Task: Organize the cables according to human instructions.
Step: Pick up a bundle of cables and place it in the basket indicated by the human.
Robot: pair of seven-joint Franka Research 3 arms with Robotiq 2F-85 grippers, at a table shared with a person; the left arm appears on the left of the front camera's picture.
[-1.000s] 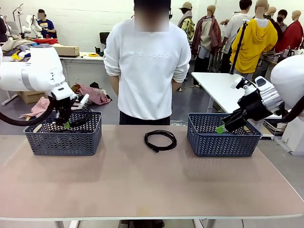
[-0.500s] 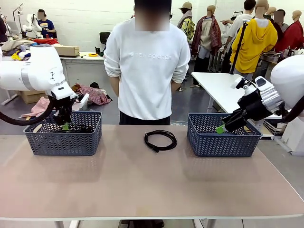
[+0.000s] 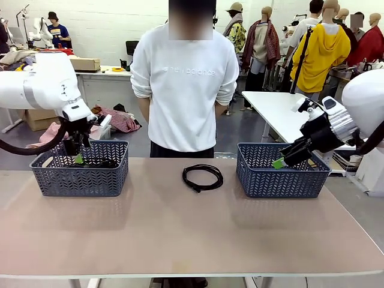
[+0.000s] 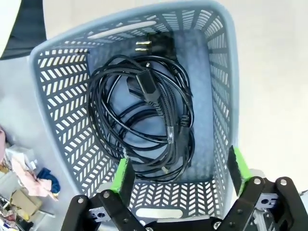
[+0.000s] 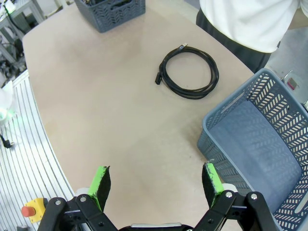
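Left gripper [image 3: 77, 157] [image 4: 180, 163]: hangs right above the left basket [image 3: 78, 177] [image 4: 65, 101], jaws flung wide, nothing between the green pads. Down inside the left basket: a tangle of coiled black cables [image 3: 99, 162] [image 4: 144, 120], flat on its floor, plugs up near one end wall. How many coils in there, hard to say.

Well to the right of the left basket, out on the table [image 3: 180, 234]: one more coiled cable [image 3: 203, 177] [image 5: 189, 73], lying flat. Farther right of the left basket again: a second basket [image 3: 282, 180] [image 5: 255, 144] and, well above rim height, the right gripper [image 3: 278, 162] [image 5: 156, 172], jaws gaping too, gripping nothing.
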